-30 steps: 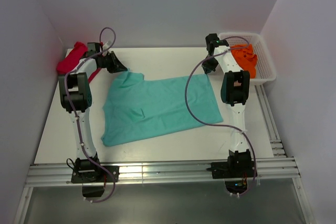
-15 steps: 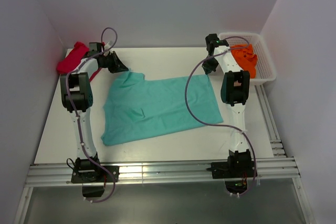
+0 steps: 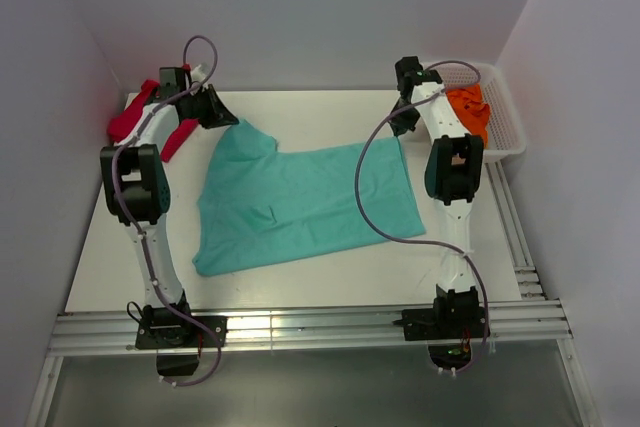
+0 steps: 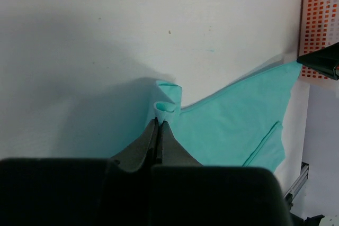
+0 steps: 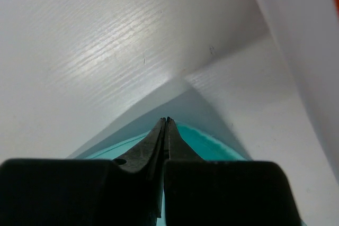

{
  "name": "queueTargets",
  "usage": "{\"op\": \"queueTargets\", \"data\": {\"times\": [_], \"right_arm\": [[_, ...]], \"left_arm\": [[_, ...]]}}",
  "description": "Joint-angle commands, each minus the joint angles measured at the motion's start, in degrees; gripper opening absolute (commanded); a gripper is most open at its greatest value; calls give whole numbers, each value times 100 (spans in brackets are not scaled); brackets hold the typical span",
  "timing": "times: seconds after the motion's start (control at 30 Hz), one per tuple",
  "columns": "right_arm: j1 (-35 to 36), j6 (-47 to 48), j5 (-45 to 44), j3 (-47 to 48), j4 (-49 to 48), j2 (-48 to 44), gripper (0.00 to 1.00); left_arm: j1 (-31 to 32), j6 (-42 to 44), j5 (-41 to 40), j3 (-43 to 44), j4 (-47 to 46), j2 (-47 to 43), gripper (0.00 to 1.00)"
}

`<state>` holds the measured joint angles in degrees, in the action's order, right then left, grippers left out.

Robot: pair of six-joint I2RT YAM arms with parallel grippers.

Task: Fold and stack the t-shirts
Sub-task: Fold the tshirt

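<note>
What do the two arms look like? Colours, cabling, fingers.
Both the left arm and right arm: white links, black joint housings, dark elbow blocks. A purple-grey cable loops along each. Black tapered fingers on the left gripper and right gripper.

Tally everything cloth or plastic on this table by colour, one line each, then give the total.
teal t-shirt: 1
red t-shirt: 1
orange t-shirt: 1
white basket: 1
Total: 4
</note>
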<state>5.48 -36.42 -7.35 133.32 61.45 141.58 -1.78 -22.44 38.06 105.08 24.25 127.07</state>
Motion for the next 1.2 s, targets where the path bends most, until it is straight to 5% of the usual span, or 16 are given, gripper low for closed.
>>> {"op": "queueTargets", "data": {"times": [0.0, 1.17], "right_arm": [[-3, 127, -47, -191, -10, -754, 0], [-3, 153, -38, -4190, -1197, -3636, 0]], "left_arm": [[55, 248, -167, -389, -8, -814, 0], [530, 222, -2426, -4521, 176, -5472, 0]]}}
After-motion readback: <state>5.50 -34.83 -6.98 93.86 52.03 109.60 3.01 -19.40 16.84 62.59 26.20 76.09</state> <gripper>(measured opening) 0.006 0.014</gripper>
